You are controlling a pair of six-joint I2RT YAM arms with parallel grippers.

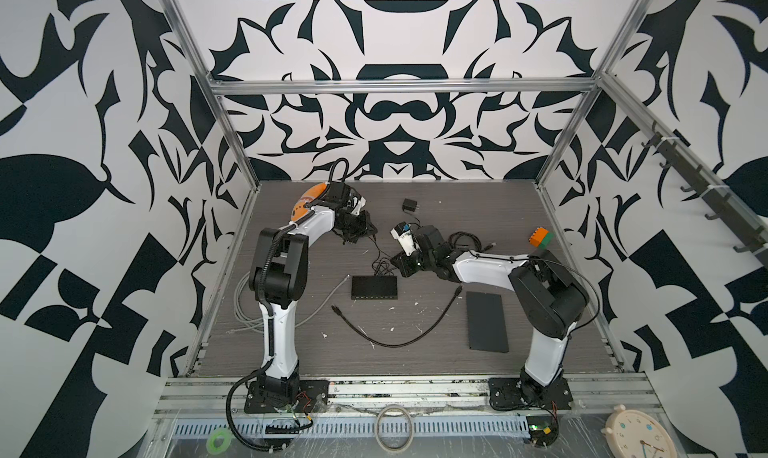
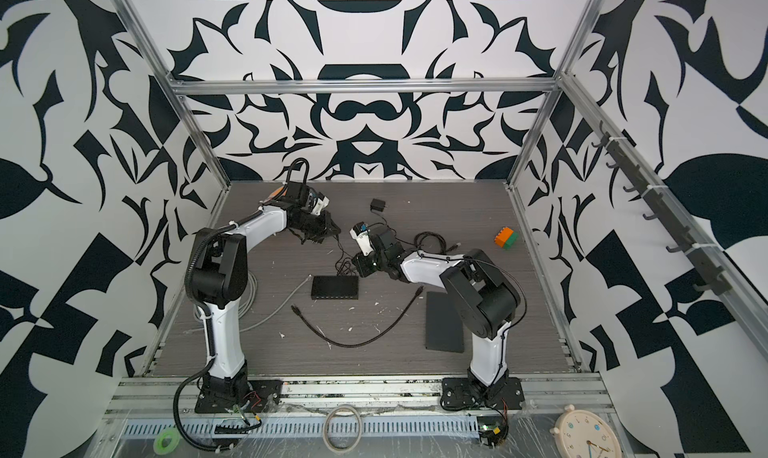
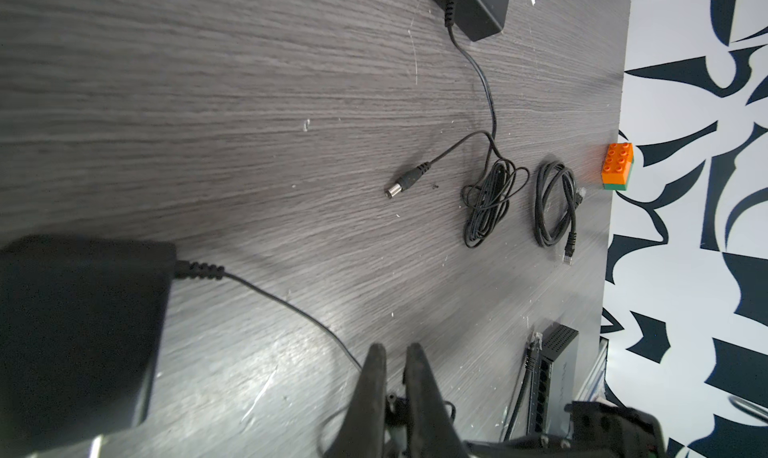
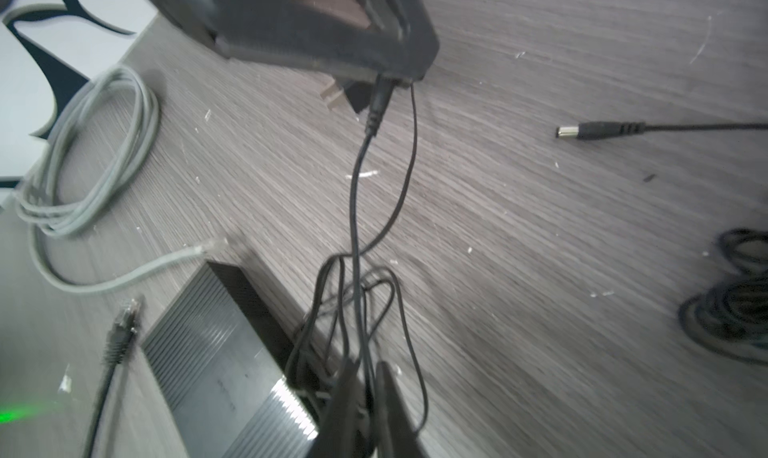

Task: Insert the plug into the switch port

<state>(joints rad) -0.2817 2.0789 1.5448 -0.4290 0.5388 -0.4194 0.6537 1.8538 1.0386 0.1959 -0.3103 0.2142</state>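
Observation:
The black switch (image 1: 374, 287) (image 2: 335, 287) lies flat mid-table; the right wrist view shows its ribbed top (image 4: 224, 352). My left gripper (image 1: 360, 231) (image 3: 395, 350) hovers behind it, shut on the black barrel plug (image 3: 392, 403) (image 4: 380, 99). The plug's thin cable (image 4: 353, 211) hangs down to a tangle by the switch. It runs through the narrow gap of my right gripper (image 1: 401, 265) (image 4: 368, 368), whose jaws stand slightly apart at the switch's back edge. The plug's black adapter (image 3: 79, 331) sits close beside the left gripper. The switch port is hidden.
A second adapter (image 1: 409, 204) lies at the back, its loose barrel plug (image 3: 405, 182) on the table. An orange-green brick (image 1: 540, 239) sits back right. A grey network cable (image 1: 249, 306) lies left, a black cable (image 1: 395, 335) in front, a dark slab (image 1: 486, 321) front right.

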